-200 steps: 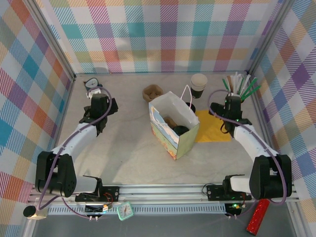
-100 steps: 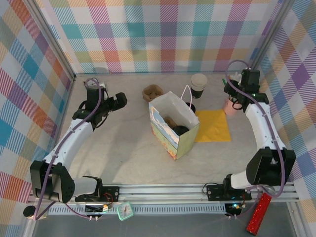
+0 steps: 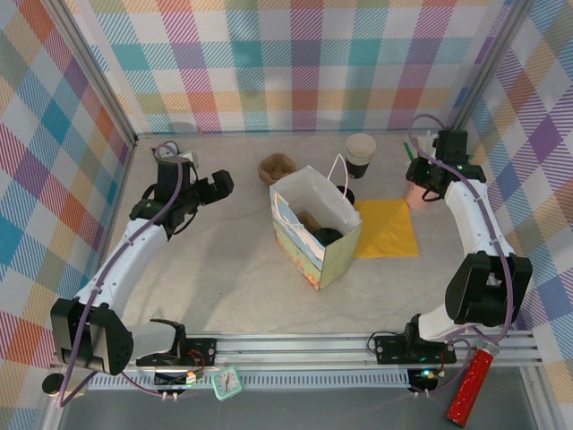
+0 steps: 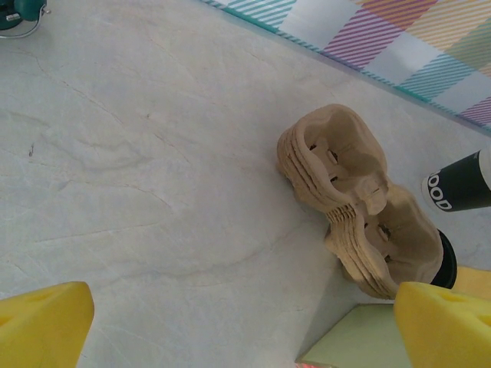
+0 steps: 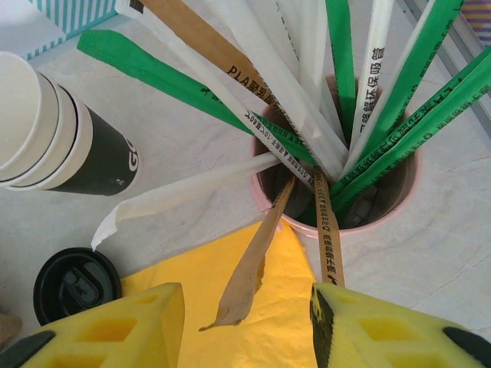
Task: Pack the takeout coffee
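Coffee [image 5: 75, 284] sits inside bag [image 3: 295, 244], packed I judge. L jaws released; R jaws apart astride brown straw [image 5: 249, 261], ungripped.

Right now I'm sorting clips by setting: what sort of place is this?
Probably a robot test cell staged as a coffee takeout counter: plaid panel walls, a pink cup of wrapped straws, a stack of brown pulp cup carriers.
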`<act>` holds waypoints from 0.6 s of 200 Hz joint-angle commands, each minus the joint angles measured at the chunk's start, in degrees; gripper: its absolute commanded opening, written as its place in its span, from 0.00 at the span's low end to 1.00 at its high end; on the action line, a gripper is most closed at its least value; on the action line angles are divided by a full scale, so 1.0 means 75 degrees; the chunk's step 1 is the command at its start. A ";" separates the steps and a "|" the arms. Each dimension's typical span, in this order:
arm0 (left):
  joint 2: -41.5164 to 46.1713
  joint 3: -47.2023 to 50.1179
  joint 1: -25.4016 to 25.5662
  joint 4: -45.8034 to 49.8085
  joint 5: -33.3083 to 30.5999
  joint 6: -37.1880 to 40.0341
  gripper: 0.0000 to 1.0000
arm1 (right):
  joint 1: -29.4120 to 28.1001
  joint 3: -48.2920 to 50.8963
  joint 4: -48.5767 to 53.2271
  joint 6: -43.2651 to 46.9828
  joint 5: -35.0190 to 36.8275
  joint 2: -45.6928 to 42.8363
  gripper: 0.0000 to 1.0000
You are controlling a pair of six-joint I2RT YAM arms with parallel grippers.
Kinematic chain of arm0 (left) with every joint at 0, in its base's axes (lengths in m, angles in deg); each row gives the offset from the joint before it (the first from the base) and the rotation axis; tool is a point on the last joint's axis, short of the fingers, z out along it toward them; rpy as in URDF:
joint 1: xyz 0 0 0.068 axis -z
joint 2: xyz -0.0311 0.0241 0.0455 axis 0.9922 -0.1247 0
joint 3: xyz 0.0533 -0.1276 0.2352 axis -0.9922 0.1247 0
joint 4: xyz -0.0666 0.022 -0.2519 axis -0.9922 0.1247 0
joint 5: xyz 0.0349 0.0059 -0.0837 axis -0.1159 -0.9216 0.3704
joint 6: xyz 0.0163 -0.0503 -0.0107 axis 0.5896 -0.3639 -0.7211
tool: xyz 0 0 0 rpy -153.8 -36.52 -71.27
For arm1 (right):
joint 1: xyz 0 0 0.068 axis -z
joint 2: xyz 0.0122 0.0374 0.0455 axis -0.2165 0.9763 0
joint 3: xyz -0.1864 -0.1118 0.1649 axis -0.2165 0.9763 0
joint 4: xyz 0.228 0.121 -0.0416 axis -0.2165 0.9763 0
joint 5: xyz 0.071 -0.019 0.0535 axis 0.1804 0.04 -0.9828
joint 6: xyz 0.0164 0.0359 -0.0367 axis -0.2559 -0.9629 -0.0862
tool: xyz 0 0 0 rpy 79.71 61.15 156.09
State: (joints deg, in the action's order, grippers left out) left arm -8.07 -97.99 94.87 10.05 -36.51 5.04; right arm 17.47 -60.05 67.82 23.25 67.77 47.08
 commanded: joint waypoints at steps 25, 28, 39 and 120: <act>0.0300 -0.0034 0.0083 0.0166 0.0126 -0.0128 1.00 | 0.0020 -0.0271 0.0040 0.0352 0.0368 0.0279 0.44; 0.0306 -0.0029 0.0083 0.0174 0.0126 -0.0130 1.00 | 0.0021 -0.0277 0.0033 0.0359 0.0387 0.0303 0.43; 0.0330 -0.0037 0.0083 0.0201 0.0126 -0.0143 1.00 | 0.0024 -0.0298 -0.0015 0.0373 0.0418 0.0377 0.43; 0.0413 -0.0120 0.0083 0.0327 0.0101 -0.0070 1.00 | 0.0025 -0.0657 0.0002 0.0504 0.0383 0.0739 0.18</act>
State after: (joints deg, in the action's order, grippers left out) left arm -6.21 -97.99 94.89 11.54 -36.53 4.58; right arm 17.47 -63.19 67.84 26.50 70.33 52.68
